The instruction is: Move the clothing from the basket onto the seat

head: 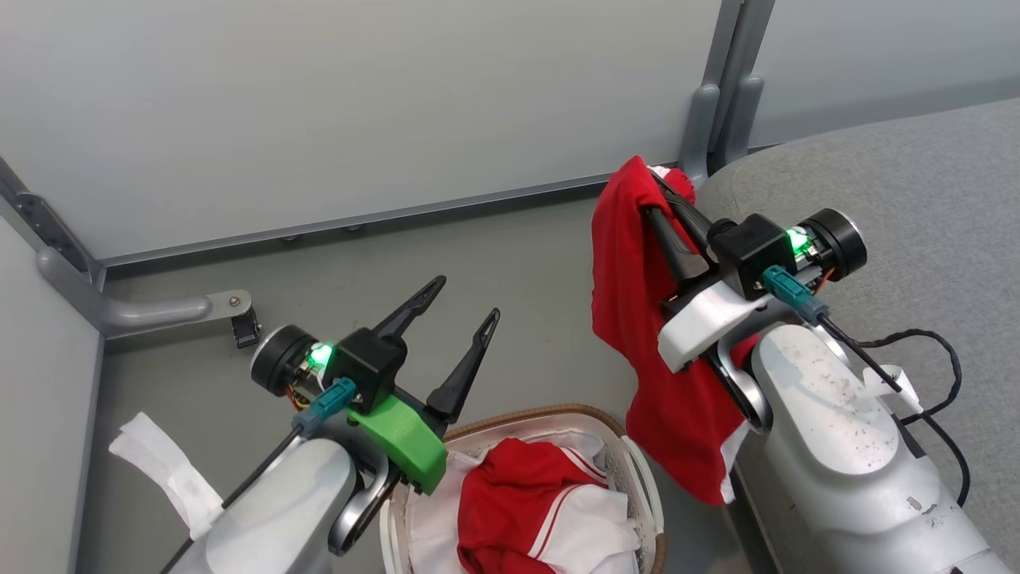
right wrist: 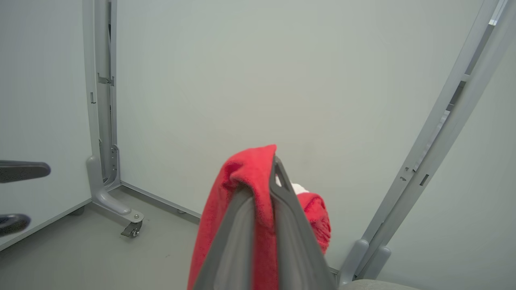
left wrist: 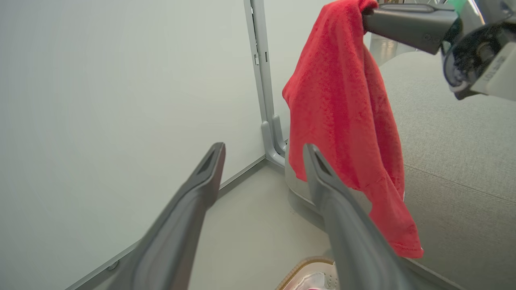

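Head view — clothing [head: 510, 486] in basket [head: 558, 412]; right hand [head: 655, 187] pinches red garment [head: 621, 279].

basket [head: 558, 411] cut off below, seat [head: 916, 183] cropped right
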### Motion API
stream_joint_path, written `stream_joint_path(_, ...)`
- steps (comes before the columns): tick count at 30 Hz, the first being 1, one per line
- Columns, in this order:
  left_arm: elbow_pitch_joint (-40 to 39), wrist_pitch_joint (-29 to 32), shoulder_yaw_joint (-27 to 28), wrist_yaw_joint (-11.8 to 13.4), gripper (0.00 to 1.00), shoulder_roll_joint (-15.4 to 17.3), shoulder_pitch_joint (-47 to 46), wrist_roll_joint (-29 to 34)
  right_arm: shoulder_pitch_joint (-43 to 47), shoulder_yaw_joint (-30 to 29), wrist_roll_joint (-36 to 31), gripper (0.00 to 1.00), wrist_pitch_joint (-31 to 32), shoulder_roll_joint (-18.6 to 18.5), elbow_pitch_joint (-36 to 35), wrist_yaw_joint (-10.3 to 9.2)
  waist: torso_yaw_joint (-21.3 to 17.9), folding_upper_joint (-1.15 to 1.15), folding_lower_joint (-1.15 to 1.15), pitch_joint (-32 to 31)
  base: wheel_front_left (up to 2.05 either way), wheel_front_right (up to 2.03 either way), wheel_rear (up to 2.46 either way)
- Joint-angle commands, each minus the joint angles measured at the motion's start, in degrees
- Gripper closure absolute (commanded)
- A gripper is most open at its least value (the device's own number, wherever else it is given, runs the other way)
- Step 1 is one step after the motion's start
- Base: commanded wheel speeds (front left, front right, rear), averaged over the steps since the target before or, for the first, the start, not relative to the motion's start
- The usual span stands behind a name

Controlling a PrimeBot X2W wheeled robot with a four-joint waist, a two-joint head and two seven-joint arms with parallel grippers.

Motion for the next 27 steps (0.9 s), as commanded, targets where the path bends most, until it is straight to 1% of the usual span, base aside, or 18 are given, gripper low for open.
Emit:
stream_joint_path(1, -0.13, -0.01, 0.84, -0.25, 0.00, -0.44, 1.58, 0.68, 0.66, -0.31, -0.47, 1.00, -0.28, -0.25, -0.36, -0.04, -0.05, 0.58, 0.00, -0.01, 0.00, 0.00, 0.00)
stream_joint_path(7, -0.72, -0.02, 3.54, -1.04, 0.00, -2.27, 5.22, 2.99, 1.35, -1.29, -0.78, 1.00, -0.28, -0.53, -0.40, -0.04, -0.55, 0.58, 0.00, 0.15, 0.00, 0.00, 0.00)
stream_joint_path(13, -1.87, -0.02, 6.56, -1.79, 0.00, -4.34, 7.11, 5.03, 0.21, -2.07, -1.20, 1.00, -0.28, -0.86, -0.93, -0.04, -2.76, 0.58, 0.00, 1.58, 0.00, 0.00, 0.00)
stream_joint_path(18, -2.35, -0.02, 8.06, -2.51, 0.00, -5.71, 7.71, 7.32, -1.22, -3.04, -1.80, 1.00, -0.28, -1.16, -1.79, -0.05, -6.93, 0.58, 0.00, 3.60, 0.00, 0.00, 0.00)
stream_joint_path(27, -1.82, -0.03, 9.70, -3.16, 0.00, -6.96, 5.66, 10.45, -1.98, -6.90, -2.65, 1.00, -0.28, -2.02, -4.03, -0.05, -17.26, 0.58, 0.00, 8.04, 0.00, 0.00, 0.00)
